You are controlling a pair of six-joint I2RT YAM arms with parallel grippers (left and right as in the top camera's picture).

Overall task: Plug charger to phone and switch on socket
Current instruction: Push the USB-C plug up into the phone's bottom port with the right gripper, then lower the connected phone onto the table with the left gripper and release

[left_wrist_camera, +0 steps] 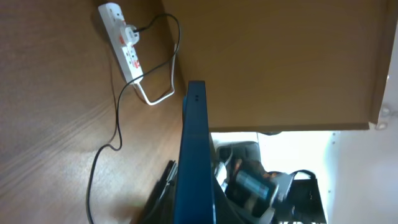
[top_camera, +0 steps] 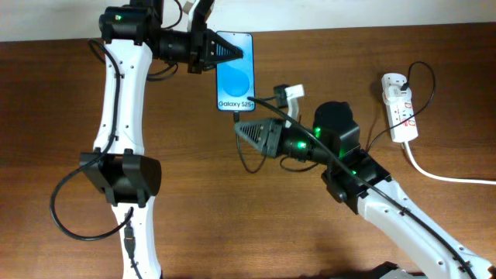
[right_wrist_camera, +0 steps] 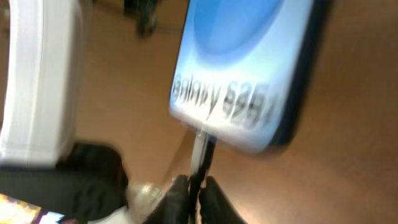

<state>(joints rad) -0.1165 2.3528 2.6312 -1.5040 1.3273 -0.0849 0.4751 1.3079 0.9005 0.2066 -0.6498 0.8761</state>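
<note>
Phone (top_camera: pixel 235 74) tight in left hand (top_camera: pixel 232 51), right hand (top_camera: pixel 241 127) letting go of charger, brown wooden table (top_camera: pixel 46 116) beneath.

Both arms are built alike: long white shells over the links and chunky black housings at the joints. The left arm (top_camera: pixel 122 85) has a thin black cable (top_camera: pixel 56 208) curling out beside a black joint. The right arm (top_camera: pixel 411 226) glows with 2 green lights on its black wrist section, a black lead running along its white shell. The left pincer (top_camera: pixel 240 53) and right pincer (top_camera: pixel 237 127) are black, tapered wedges.
</note>
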